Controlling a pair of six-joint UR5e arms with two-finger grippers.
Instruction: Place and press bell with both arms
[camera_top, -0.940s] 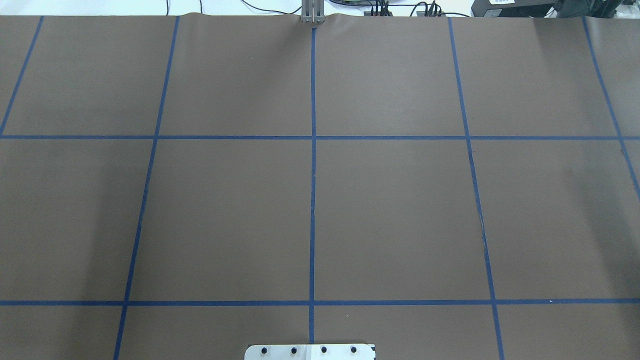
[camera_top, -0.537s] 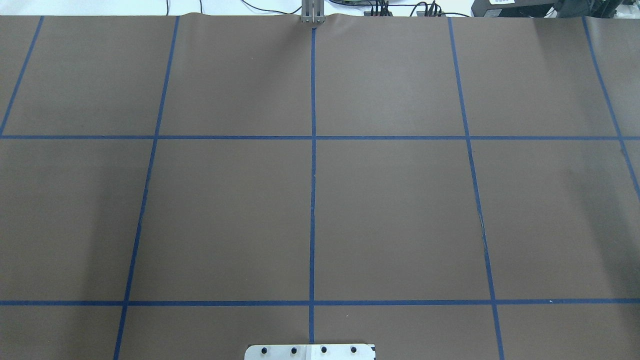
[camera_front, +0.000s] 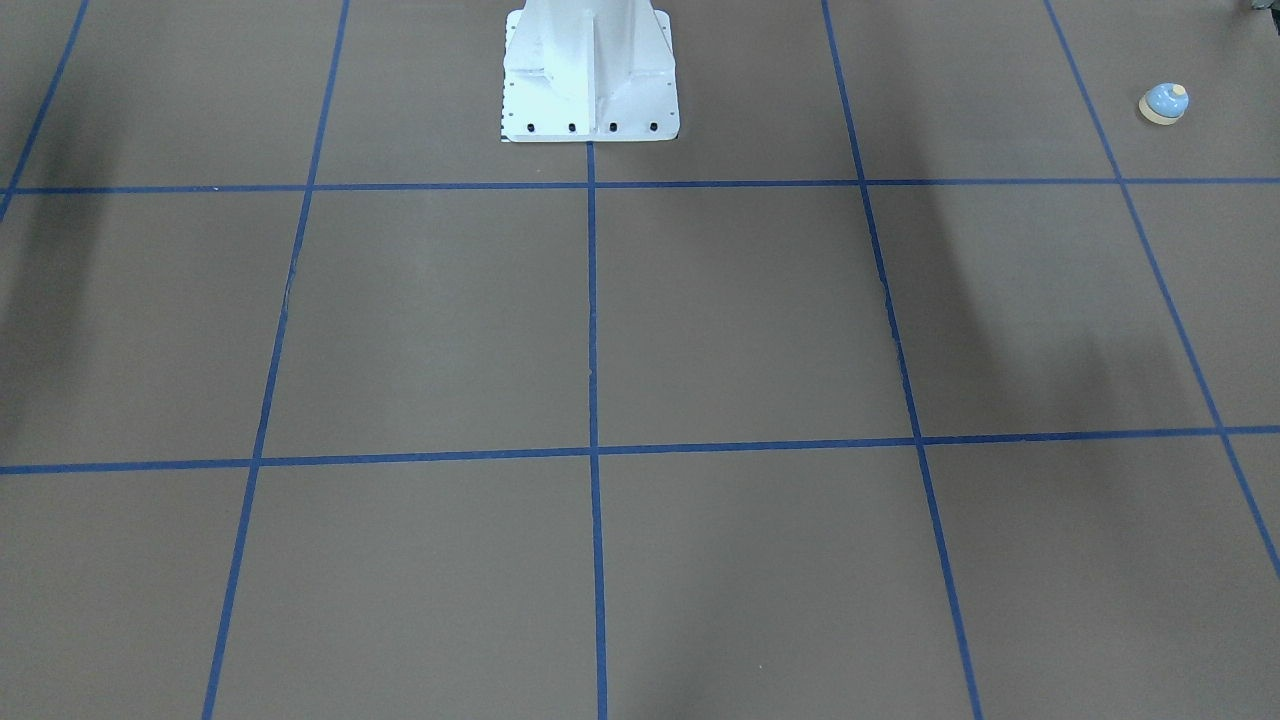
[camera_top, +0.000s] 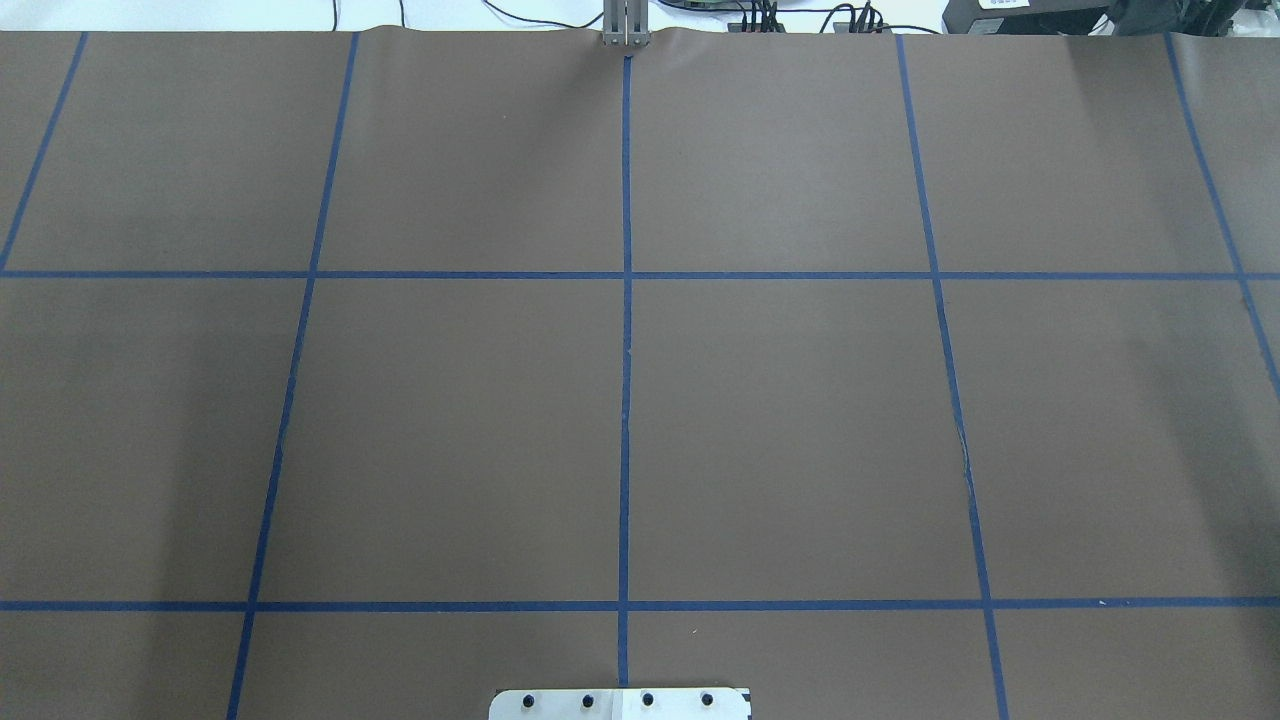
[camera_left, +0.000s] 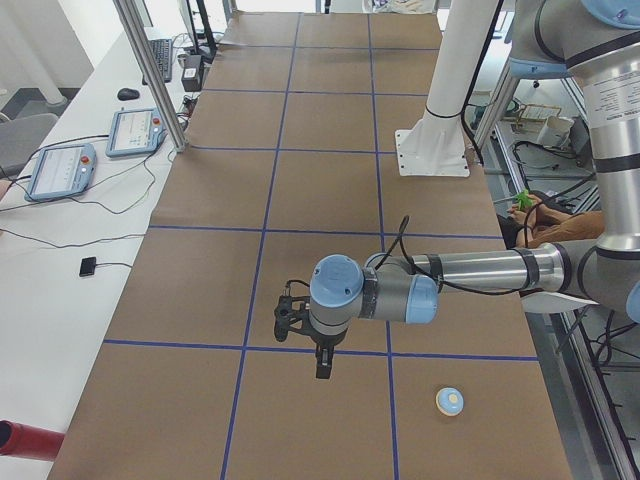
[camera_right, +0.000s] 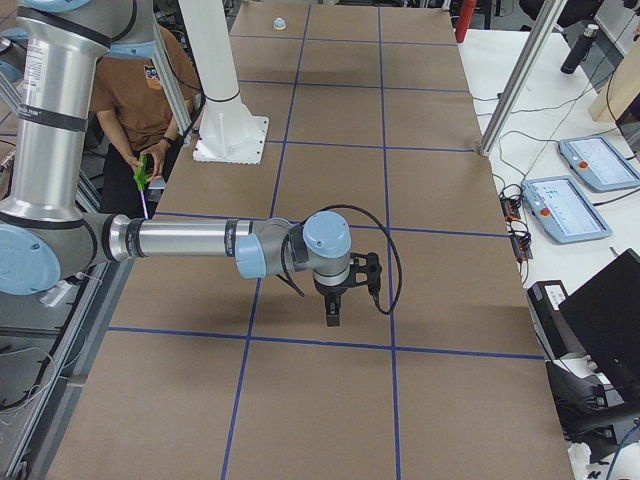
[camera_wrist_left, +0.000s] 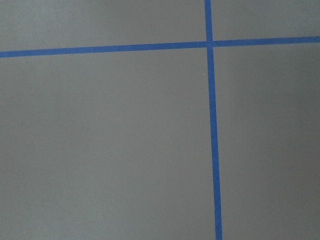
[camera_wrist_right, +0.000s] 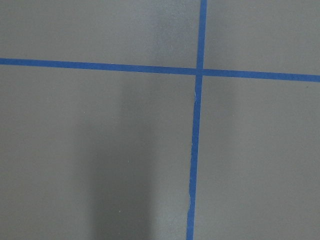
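Observation:
The bell (camera_front: 1163, 103) is a small light-blue dome with a cream base and button. It stands on the brown table towards the robot's near left corner, and also shows in the exterior left view (camera_left: 449, 401) and small in the exterior right view (camera_right: 280, 22). My left gripper (camera_left: 322, 368) hangs fingers-down above the table, apart from the bell. My right gripper (camera_right: 333, 319) hangs fingers-down over the other half of the table. Both show only in side views, so I cannot tell whether they are open or shut. The wrist views show only brown table and blue tape.
The white pedestal (camera_front: 590, 70) is bolted at the robot's side of the table. A person (camera_right: 150, 90) sits behind it. Teach pendants (camera_left: 140, 130) and cables lie on the white bench across the table. Blue tape lines (camera_top: 626, 400) grid the surface.

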